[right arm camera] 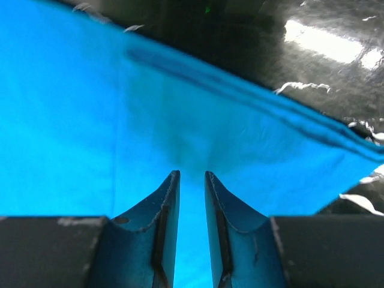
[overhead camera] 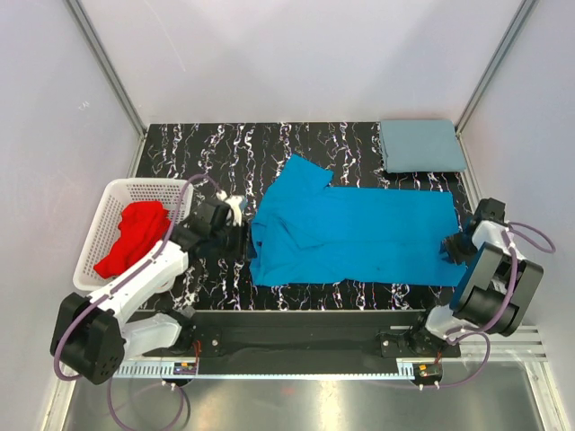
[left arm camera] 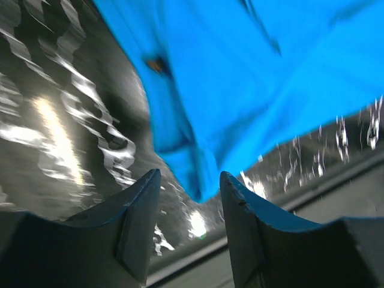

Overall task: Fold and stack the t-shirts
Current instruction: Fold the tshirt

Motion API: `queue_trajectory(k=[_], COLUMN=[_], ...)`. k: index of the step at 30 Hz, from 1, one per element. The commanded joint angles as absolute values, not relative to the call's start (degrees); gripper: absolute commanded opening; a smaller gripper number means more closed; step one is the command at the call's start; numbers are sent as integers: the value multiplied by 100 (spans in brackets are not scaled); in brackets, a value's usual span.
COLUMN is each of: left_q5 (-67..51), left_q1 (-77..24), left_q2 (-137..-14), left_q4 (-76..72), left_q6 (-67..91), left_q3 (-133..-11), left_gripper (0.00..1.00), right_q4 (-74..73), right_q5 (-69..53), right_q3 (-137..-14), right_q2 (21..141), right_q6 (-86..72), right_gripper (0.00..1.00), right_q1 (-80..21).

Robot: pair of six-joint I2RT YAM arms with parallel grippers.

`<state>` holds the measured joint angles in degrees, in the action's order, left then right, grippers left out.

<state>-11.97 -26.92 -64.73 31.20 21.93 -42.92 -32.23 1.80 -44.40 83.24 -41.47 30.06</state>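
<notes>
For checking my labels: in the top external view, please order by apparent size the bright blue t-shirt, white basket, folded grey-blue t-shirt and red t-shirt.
1. bright blue t-shirt
2. white basket
3. folded grey-blue t-shirt and red t-shirt: they look about alike, the red one crumpled, so not ranked.

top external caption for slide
Left arm and right arm flank the blue shirt; grey shirt folded behind, red one in basket

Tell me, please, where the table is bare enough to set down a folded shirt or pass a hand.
The far-left table, between the basket, far edge and blue t-shirt, is bare. A smaller patch lies between that shirt's sleeve and the folded grey-blue t-shirt. The left gripper and right gripper crowd its ends; the near strip is narrow.
</notes>
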Motion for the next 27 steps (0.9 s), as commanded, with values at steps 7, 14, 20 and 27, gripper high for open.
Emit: queue_trajectory(k=[7,14,20,27], left_q5=[-1900,-1380,-1485,-1398], left_q1=[-3339,-3630,-3674,-3674], left_q2=[-6187,-5916,-6099,-6143], left_q4=[2118,2144,1846,1793], left_q6=[2751,2909,3023,3032], left_q3=[-3411,-3085,-2901,-2812], left_gripper=[61,60,50,43], right_q4=[-3403,-3614,-3147,-2927], right_q5=[-646,-1317,-1512,-1521], right_q3=[-5634,-5758,-4879,-4746], right_q2=[7568,7980,7998,8331], right_q6=[-3437,-3794,-4385,-4149], right_gripper=[36,33,33,33], right_q1=[1646,-578,-1687,-1705])
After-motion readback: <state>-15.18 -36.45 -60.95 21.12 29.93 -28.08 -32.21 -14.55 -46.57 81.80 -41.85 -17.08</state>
